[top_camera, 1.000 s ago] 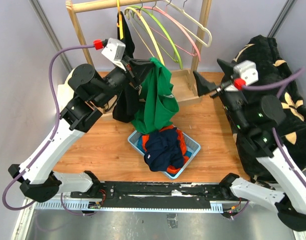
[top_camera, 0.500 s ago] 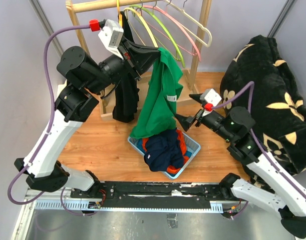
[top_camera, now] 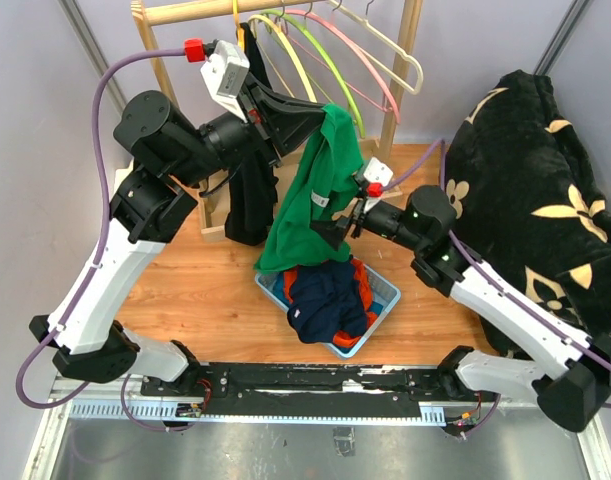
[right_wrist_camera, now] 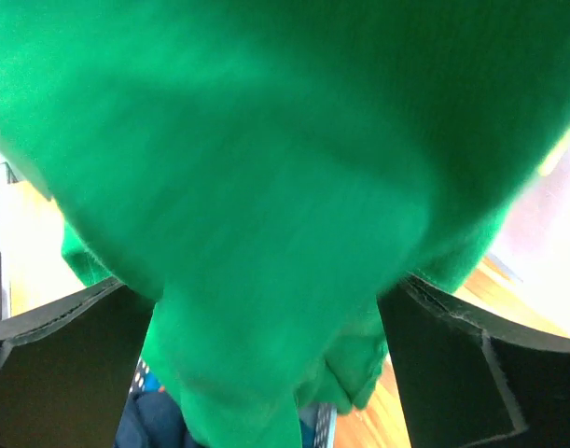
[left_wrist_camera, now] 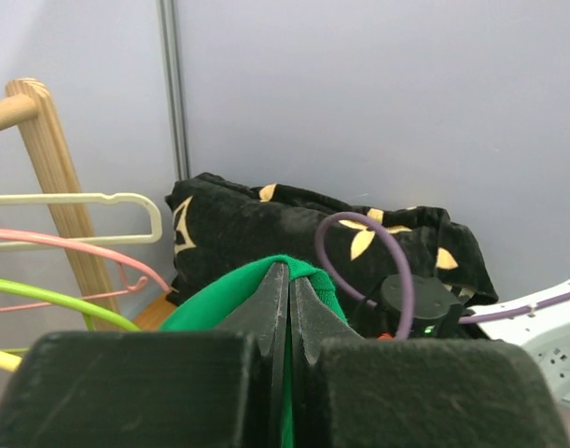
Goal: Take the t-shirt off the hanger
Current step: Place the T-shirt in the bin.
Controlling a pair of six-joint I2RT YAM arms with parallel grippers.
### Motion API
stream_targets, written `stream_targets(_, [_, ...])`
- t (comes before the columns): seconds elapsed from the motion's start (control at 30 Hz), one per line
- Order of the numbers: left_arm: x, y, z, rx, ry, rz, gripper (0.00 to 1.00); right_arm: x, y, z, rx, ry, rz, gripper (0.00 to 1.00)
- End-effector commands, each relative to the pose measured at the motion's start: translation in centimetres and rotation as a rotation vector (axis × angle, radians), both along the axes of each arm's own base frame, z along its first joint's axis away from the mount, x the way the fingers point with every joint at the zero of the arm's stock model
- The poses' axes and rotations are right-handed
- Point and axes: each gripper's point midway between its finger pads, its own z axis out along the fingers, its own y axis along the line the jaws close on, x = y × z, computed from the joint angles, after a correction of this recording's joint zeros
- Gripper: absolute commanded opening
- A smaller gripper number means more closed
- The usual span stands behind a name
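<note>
A green t-shirt hangs in the air over the blue basket, held by its top edge. My left gripper is shut on that top edge; in the left wrist view the green cloth folds over the closed fingertips. My right gripper is open, its fingers wide apart on both sides of the shirt's lower part, which fills the right wrist view. Several empty hangers, yellow, green, pink and cream, hang on the wooden rack. A black garment hangs on the rack behind my left arm.
A blue basket on the wooden table holds navy and orange clothes. A black blanket with cream flowers lies at the right. The rack's wooden post stands behind the shirt.
My right arm swung left and down from the far right to the shirt, its open fingers now around the lower cloth. My left gripper lifted the shirt's top higher and rightwards.
</note>
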Motion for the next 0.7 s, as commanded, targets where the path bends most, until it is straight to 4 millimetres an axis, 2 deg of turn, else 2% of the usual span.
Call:
stream_targets(0.0, [-1.9, 0.4, 2.2, -0.069, -0.052, -0.05, 0.0, 1.0, 1.9, 4.3, 0.101, -0.08, 0.057, 0.98])
stream_targets(0.07, [-2.2, 0.5, 2.4, -0.074, -0.053, -0.049, 0.0, 1.9, 2.6, 4.4, 0.099, -0.085, 0.054, 1.0])
stream_targets(0.1, [-2.3, 0.7, 2.4, -0.075, -0.053, -0.046, 0.0, 2.3, 2.8, 4.4, 0.101, -0.081, 0.045, 0.96])
stream_targets(0.17, [-2.4, 1.1, 2.3, -0.079, -0.053, -0.031, 0.01, 3.1, 2.9, 4.5, 0.105, -0.072, 0.018, 0.74])
stream_targets(0.27, [-2.4, 1.8, 1.9, -0.083, -0.049, -0.002, 0.0, 3.8, 2.2, 4.8, 0.128, -0.065, -0.042, 0.28])
stream_targets(0.33, [-2.5, 2.4, 1.8, -0.091, -0.051, 0.021, 0.01, 3.9, 1.2, 5.0, 0.142, -0.07, -0.088, 0.08])
stream_targets(0.37, [-2.5, 2.9, 1.8, -0.095, -0.05, 0.043, 0.01, 3.8, 0.4, 5.5, 0.151, -0.077, -0.12, 0.01])
stream_targets(0.43, [-2.4, 4.1, 1.6, -0.105, -0.048, 0.095, 0.0, 3.6, -1.0, 6.1, 0.151, -0.089, -0.17, 0.01])
stream_targets(0.53, [-1.6, 6.1, 0.5, -0.116, -0.025, 0.206, 0.0, 3.1, -3.4, 7.9, 0.158, -0.121, -0.255, 0.01])
stream_targets(0.67, [-0.7, 7.6, -3.0, -0.094, 0.03, 0.305, 0.01, 2.1, -6.9, 11.9, 0.202, -0.184, -0.368, 0.01])
